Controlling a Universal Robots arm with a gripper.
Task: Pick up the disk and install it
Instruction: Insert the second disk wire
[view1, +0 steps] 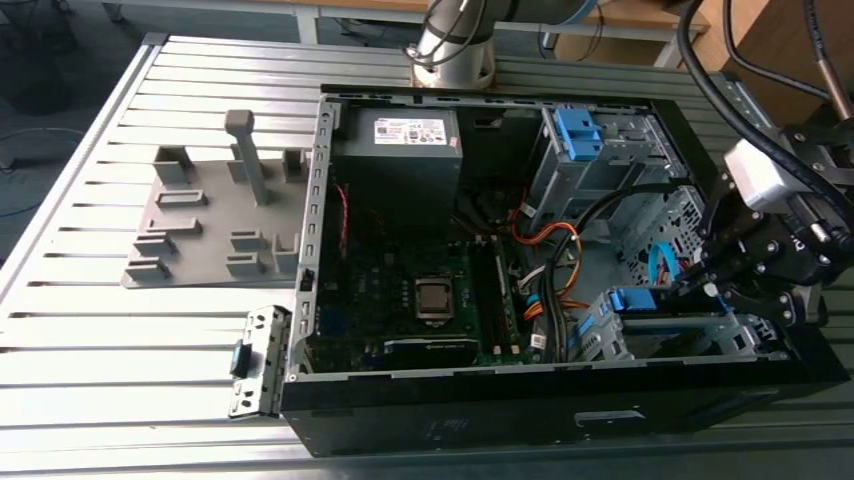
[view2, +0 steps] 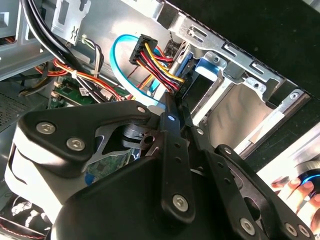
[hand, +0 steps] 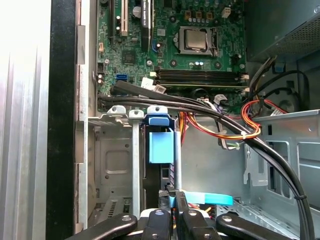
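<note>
Gripper (hand: 175, 196) sat at the drive cage (hand: 117, 165), in the near corner of the case (view1: 467, 440) on the exterior view's right. Its fingertips were drawn together against the disk's end; I could not tell whether they pinched anything. The disk (hand: 161, 146) stood edge-on in the cage slot, with blue bracket and tab showing and a thin dark body. You should have pushed straight along the slot, squarely, keeping clear of the cable bundle (hand: 235, 127) just beside it.
</note>
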